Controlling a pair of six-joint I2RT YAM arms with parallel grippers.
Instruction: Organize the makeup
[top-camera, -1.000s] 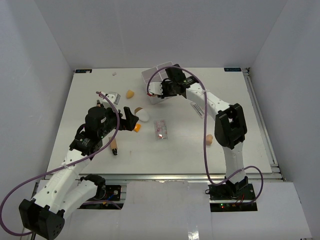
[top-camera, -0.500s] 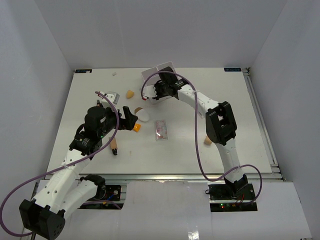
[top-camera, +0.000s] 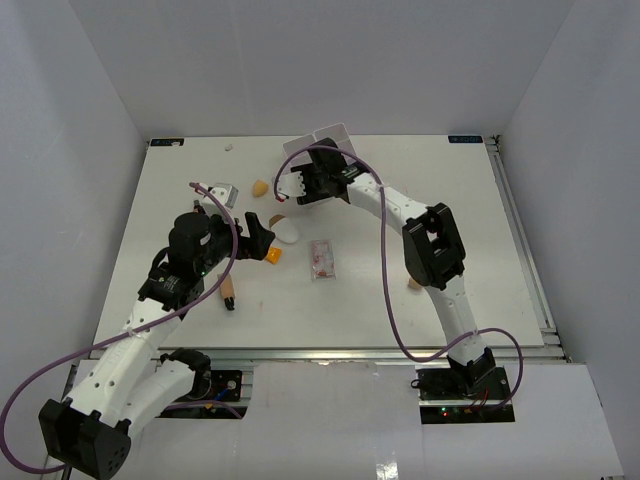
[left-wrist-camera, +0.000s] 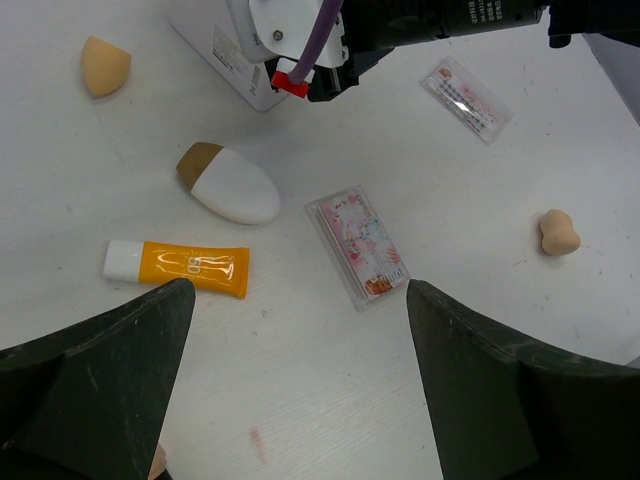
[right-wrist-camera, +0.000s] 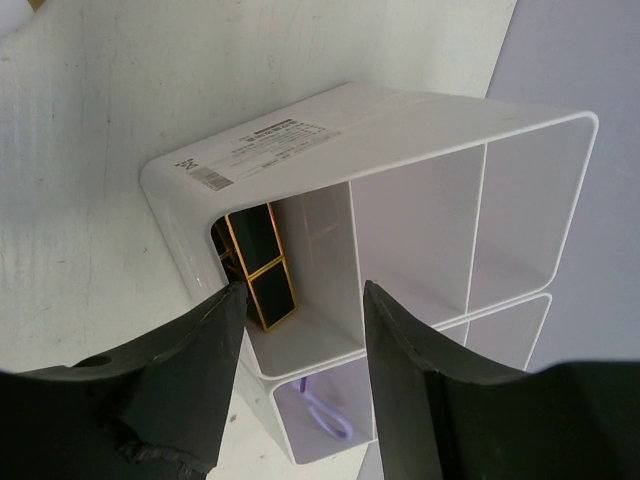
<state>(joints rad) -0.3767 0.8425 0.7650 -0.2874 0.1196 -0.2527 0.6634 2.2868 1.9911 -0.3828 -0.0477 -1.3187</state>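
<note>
Left gripper (left-wrist-camera: 300, 290) is spread wide open with nothing in it, hanging over the loose stuff in the middle of the tabletop (left-wrist-camera: 320, 400). The thing that matters for the next pick, I'd say, is the orange tube (left-wrist-camera: 180, 268). In the left wrist view it sits at about 10 o'clock from the gap between the fingers, just off the tip of the finger on that side and not between them. Its long axis runs 9 to 3 there, white cap at the 9 end, which is pretty much the same line the two fingers open along. So my guess is a straight drop would close on it end to end. The wrist probably wants roughly a quarter roll plus a small shift toward 10 o'clock, so the jaws cross it the narrow way.

The white bottle with the tan cap (left-wrist-camera: 230, 187) is at 11 o'clock, just past the tube. The clear pink palette (left-wrist-camera: 360, 247) lies at 1 o'clock, near but apart from both.

Right gripper (right-wrist-camera: 305, 300) is open and empty too, up at the white box (right-wrist-camera: 300, 130), whose openings face its wrist camera. A black-gold lipstick (right-wrist-camera: 262, 262) is already in the compartment at 11 o'clock from the gap. The box's near rim sits between the fingers, but I can't tell if they touch it.

In the top view the left arm is clearly the nearer one to the tube — the right one is over at the box, which is off at 1 o'clock from the tube.
</note>
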